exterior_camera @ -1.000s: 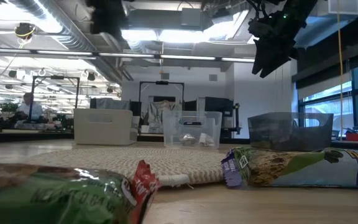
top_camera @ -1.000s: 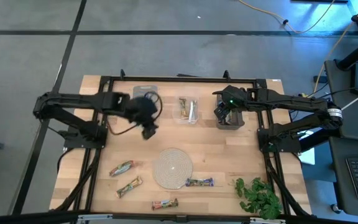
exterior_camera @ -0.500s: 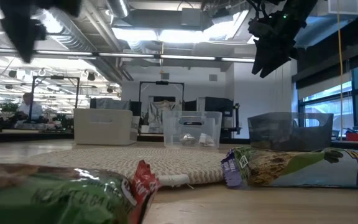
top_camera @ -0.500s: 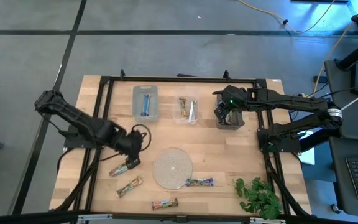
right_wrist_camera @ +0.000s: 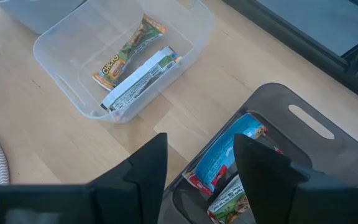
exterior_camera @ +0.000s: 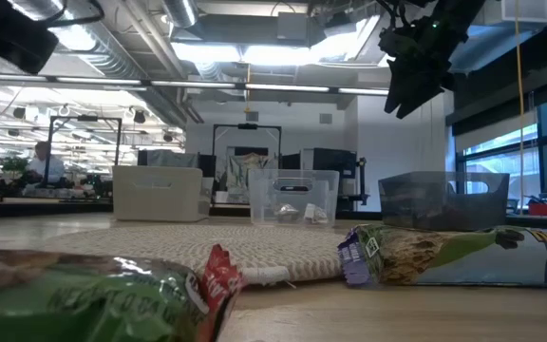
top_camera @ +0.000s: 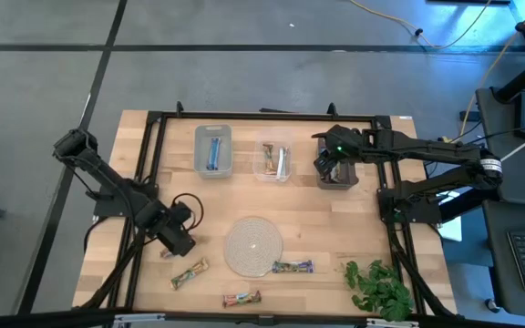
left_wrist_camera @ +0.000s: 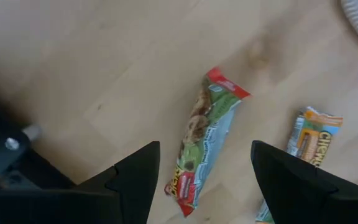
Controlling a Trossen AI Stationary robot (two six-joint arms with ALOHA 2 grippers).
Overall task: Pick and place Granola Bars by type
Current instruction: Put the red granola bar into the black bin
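My left gripper [top_camera: 177, 239] [left_wrist_camera: 204, 152] is open, low over a red-green granola bar [left_wrist_camera: 204, 140] that lies flat on the wood. Its fingers stand on either side of the bar without touching it. A tan-green bar [left_wrist_camera: 311, 132] [top_camera: 190, 272] lies next to it. My right gripper [top_camera: 335, 169] [right_wrist_camera: 201, 142] is open and empty above the dark bin [right_wrist_camera: 303, 134], which holds reddish multicolour bars [right_wrist_camera: 225, 158]. A blue bar [top_camera: 212, 151] lies in the grey bin. Two bars [right_wrist_camera: 132, 68] lie in the clear bin [top_camera: 276, 160].
A round woven mat [top_camera: 252, 246] lies at the table's middle, with a bar [top_camera: 293, 267] at its near right edge and another bar [top_camera: 241, 298] toward the near edge. A green plant sprig [top_camera: 376, 287] lies at the near right. The three bins stand along the far side.
My left gripper has swung from beside the grey bin at the far side toward the table's near left and come down over the red-green bar. The grey bin with the blue bar has come into view.
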